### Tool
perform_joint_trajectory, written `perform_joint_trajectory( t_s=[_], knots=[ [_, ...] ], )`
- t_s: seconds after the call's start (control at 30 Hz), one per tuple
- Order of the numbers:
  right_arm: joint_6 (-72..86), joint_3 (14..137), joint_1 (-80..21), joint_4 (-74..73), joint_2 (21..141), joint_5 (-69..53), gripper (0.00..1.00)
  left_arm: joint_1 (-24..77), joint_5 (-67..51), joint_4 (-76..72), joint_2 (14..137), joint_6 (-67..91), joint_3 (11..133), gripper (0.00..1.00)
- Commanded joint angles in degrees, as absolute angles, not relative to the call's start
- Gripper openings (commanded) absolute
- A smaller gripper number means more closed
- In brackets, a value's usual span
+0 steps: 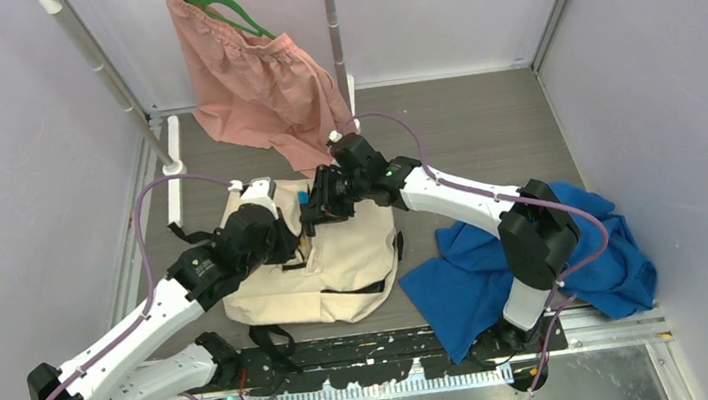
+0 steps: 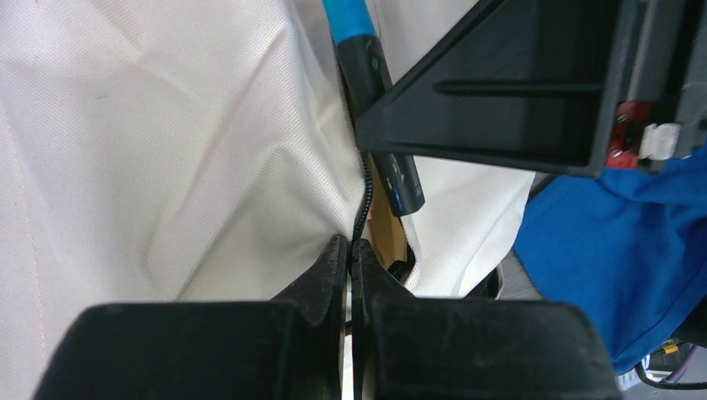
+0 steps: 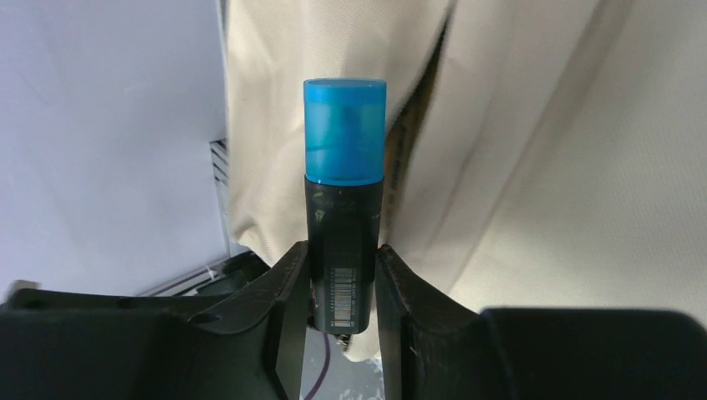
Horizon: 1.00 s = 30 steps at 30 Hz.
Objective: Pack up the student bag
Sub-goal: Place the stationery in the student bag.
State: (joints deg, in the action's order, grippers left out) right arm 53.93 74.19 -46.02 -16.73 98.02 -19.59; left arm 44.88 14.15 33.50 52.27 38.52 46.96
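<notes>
The cream student bag lies flat on the floor between the arms. My left gripper is shut on the bag's fabric at the black zipper edge, and in the left wrist view its tips pinch that edge beside a narrow gap showing tan lining. My right gripper is shut on a marker with a black body and a blue cap. It grips the black end, with the cap pointing away. The marker hangs just over the zipper gap.
A blue cloth is heaped to the right of the bag, around the right arm's base. A pink garment on a green hanger hangs from the rack at the back. Rack poles stand at the back left. Walls close in on three sides.
</notes>
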Motion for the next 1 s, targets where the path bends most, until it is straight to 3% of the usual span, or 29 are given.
perform_joint_trajectory(
  t_s=[0.0,0.97],
  knots=[
    [53.3,79.6,-46.3,-14.3,97.9,-19.4,0.01,44.6,14.4,28.4,51.9,38.5,47.5,0.0],
    [50.2,69.7,-48.0,-18.7,100.7,-20.6,0.01,43.4,14.4,28.9,51.8,37.4,49.2,0.0]
  ],
)
